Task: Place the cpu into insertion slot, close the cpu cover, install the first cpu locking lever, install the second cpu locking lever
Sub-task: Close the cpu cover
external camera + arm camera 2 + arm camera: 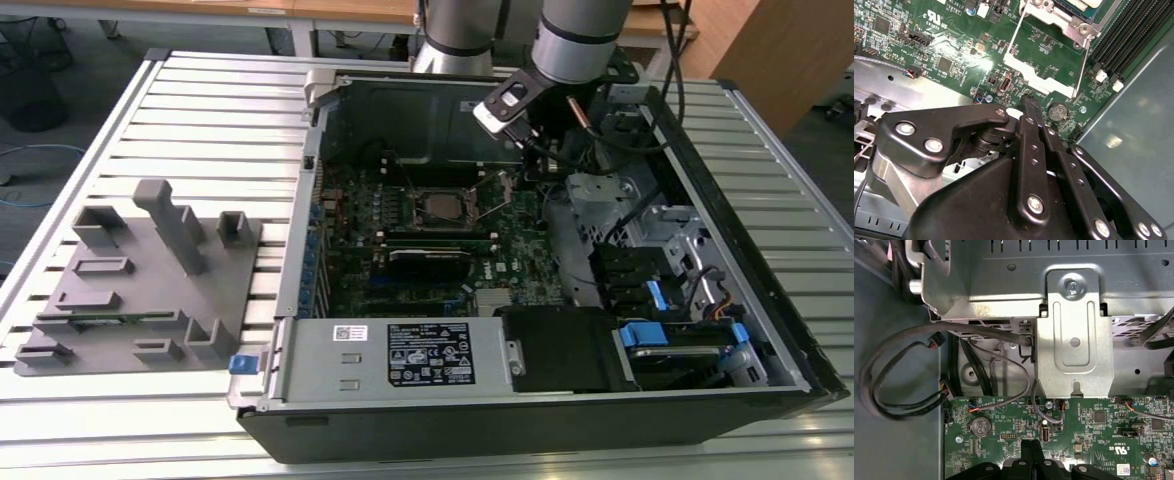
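The cpu (438, 207) is a grey-brown square lying in the socket in the middle of the green motherboard (514, 265). The metal cpu cover (1056, 16) is swung open beside the socket. Two thin wire locking levers (1013, 35) (1081, 65) run out from the socket over the board, and they look unlatched. My gripper (534, 160) hangs inside the case to the exterior view's right of the socket. In both wrist views its black fingers (1030, 145) meet at a point just above the board (1031, 446). The gripper is shut and holds nothing.
The open computer case (307, 330) lies on a slatted metal table (200, 110). A grey fixture block (147, 280) stands at the exterior view's left. A metal drive bracket (1074, 335), looped cables (899, 370) and a coin battery (980, 426) are near the gripper. Black memory slots (1134, 30) flank the socket.
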